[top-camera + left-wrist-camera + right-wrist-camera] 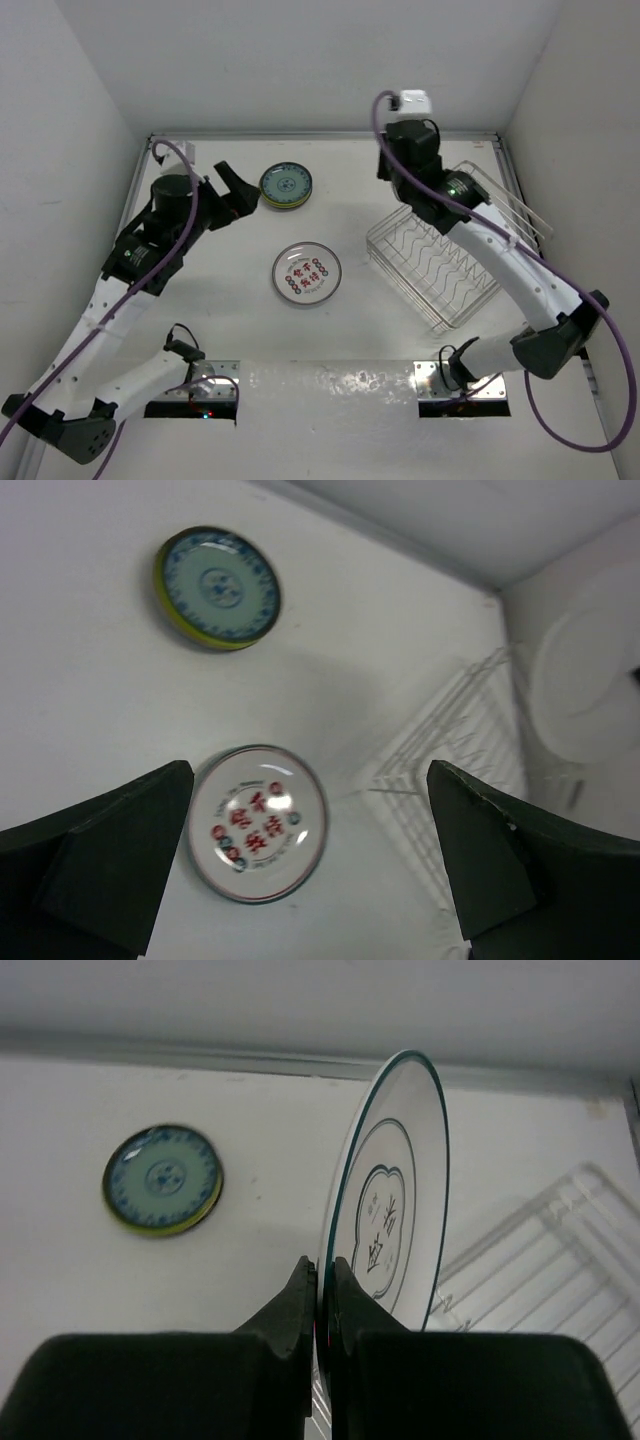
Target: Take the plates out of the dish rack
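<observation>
My right gripper (322, 1282) was clenched on the lower rim of the white plate (398, 1185), the one w/ the dark line pattern, holding it on edge and nearly upright over the far corner of the rack (438, 268). The grip was thin: just fingertips on the rim, w/ most of the plate standing above them. Its bottom edge sat behind my fingers in the wrist view, so I couldn't tell if it was clear of the tines.

To do this step well, imo: lift straight up first, then travel slow w/ no quick wrist rolls, bc a plate pinched at one spot could pivot or slip. I'd tilt it flat only when low over the table (345, 205) and let the rim touch down before letting go.

For the spot, from the top view: the red-lettered plate (307, 272) lay at approx 9 o'clock of the rack, and the teal plate (287, 185) was at 11 o'clock of that one, resting on a green-rimmed plate. Bare table showed at 1 o'clock of the red-lettered plate — prob the shortest safe carry.

My left gripper (238, 190) was wide open w/ nothing in it, just beside the teal plate at its 9 o'clock, so I'd steer the white plate clear of that side. No other plate showed among the tines from above.
</observation>
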Controlling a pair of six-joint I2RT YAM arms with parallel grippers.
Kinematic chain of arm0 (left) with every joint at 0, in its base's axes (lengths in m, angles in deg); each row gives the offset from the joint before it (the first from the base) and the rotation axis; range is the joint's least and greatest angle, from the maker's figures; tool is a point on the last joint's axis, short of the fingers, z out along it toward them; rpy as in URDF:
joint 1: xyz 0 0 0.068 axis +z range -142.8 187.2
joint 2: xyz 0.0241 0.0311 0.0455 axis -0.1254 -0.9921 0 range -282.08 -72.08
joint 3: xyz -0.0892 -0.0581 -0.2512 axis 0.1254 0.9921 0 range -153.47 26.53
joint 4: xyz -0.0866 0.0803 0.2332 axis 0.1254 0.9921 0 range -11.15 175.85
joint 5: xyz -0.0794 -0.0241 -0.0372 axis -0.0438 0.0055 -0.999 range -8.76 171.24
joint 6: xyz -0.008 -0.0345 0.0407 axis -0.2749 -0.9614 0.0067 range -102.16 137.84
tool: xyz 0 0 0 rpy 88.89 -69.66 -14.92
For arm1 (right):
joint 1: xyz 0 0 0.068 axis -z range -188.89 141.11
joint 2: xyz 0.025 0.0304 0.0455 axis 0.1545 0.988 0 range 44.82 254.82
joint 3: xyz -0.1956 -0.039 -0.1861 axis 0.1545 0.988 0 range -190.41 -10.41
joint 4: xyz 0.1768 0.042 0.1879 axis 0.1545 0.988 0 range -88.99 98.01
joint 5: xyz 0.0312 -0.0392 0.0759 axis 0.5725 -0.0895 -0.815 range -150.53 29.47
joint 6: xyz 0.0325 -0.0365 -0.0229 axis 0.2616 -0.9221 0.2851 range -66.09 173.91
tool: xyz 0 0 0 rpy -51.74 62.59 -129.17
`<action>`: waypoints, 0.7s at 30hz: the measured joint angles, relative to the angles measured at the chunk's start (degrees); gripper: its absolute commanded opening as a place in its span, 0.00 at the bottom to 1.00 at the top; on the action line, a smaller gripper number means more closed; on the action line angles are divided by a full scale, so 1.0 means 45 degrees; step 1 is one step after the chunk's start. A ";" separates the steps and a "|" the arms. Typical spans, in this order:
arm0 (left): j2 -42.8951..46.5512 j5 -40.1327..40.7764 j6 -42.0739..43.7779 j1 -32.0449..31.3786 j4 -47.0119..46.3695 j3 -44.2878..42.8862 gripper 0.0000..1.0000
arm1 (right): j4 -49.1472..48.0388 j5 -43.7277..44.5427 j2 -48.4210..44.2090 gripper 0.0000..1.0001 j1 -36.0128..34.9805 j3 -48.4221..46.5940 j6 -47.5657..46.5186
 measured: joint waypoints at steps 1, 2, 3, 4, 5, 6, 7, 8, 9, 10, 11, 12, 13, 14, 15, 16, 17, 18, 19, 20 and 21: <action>0.0126 -0.0262 -0.0359 0.0000 -0.0233 -0.0107 1.00 | 0.0024 -0.0253 0.0267 0.00 -0.0568 -0.0607 -0.1486; 0.0228 -0.0539 -0.0733 0.0000 -0.0505 -0.0165 1.00 | 0.0000 -0.0447 0.0486 0.00 -0.1156 -0.0971 -0.2710; 0.0325 -0.0845 -0.1161 0.0000 -0.0806 -0.0194 1.00 | -0.0073 -0.0646 0.0641 0.00 -0.1870 -0.1103 -0.4002; 0.0393 -0.1107 -0.1583 0.0000 -0.1083 -0.0189 1.00 | -0.0053 -0.0767 0.0733 0.00 -0.2579 -0.1039 -0.5309; 0.0437 -0.1438 -0.1991 0.0000 -0.1384 -0.0155 1.00 | -0.0053 -0.0869 0.0763 0.00 -0.3279 -0.0743 -0.6513; 0.0452 -0.1749 -0.2419 0.0000 -0.1739 -0.0073 1.00 | -0.0083 -0.0996 0.0709 0.00 -0.3997 -0.0228 -0.7601; 0.0447 -0.1996 -0.2783 0.0000 -0.2035 0.0024 1.00 | -0.0160 -0.1127 0.0641 0.00 -0.4537 0.0350 -0.8587; 0.0442 -0.2229 -0.3099 0.0000 -0.2322 0.0160 0.99 | -0.0170 -0.1277 0.0544 0.00 -0.5056 0.1020 -0.9496; 0.0418 -0.2429 -0.3405 0.0000 -0.2531 0.0325 0.99 | -0.0151 -0.1375 0.0466 0.00 -0.5523 0.1651 -1.0316; 0.0379 -0.2594 -0.3662 0.0000 -0.2647 0.0491 0.99 | -0.0199 -0.1438 0.0374 0.00 -0.6013 0.2375 -1.1171; 0.0311 -0.2720 -0.3857 0.0000 -0.2754 0.0661 0.99 | -0.0262 -0.1496 0.0282 0.00 -0.6426 0.2968 -1.1856; 0.0243 -0.2832 -0.3997 0.0000 -0.2822 0.0816 0.98 | -0.0287 -0.1525 0.0204 0.00 -0.6742 0.3395 -1.2400; 0.0146 -0.2943 -0.4109 0.0000 -0.2856 0.0996 0.96 | -0.0476 -0.1540 0.0083 0.00 -0.7082 0.3813 -1.2910; 0.0039 -0.3060 -0.4187 0.0000 -0.2875 0.1166 0.95 | -0.0583 -0.1569 -0.0019 0.00 -0.7295 0.4036 -1.3299; -0.0068 -0.3211 -0.4240 0.0000 -0.2973 0.1394 0.93 | -0.0797 -0.1564 -0.0141 0.00 -0.7495 0.4211 -1.3668; -0.0170 -0.3351 -0.4289 0.0000 -0.3041 0.1637 0.90 | -0.1112 -0.1569 -0.0282 0.00 -0.7635 0.4333 -1.3954; -0.0272 -0.3521 -0.4308 0.0000 -0.3099 0.1904 0.89 | -0.1496 -0.1583 -0.0457 0.00 -0.7766 0.4425 -1.4246; -0.0364 -0.3701 -0.4337 0.0000 -0.3172 0.2166 0.86 | -0.1919 -0.1583 -0.0622 0.00 -0.7888 0.4512 -1.4460; -0.0471 -0.3895 -0.4342 0.0000 -0.3220 0.2429 0.74 | -0.2365 -0.1613 -0.0792 0.00 -0.7995 0.4605 -1.4654; -0.0593 -0.4099 -0.4386 0.0000 -0.3283 0.2715 0.68 | -0.2793 -0.1656 -0.0947 0.00 -0.8087 0.4697 -1.4800; -0.0680 -0.4255 -0.4391 0.0000 -0.3366 0.2943 0.48 | -0.3162 -0.1695 -0.1064 0.00 -0.8170 0.4760 -1.4926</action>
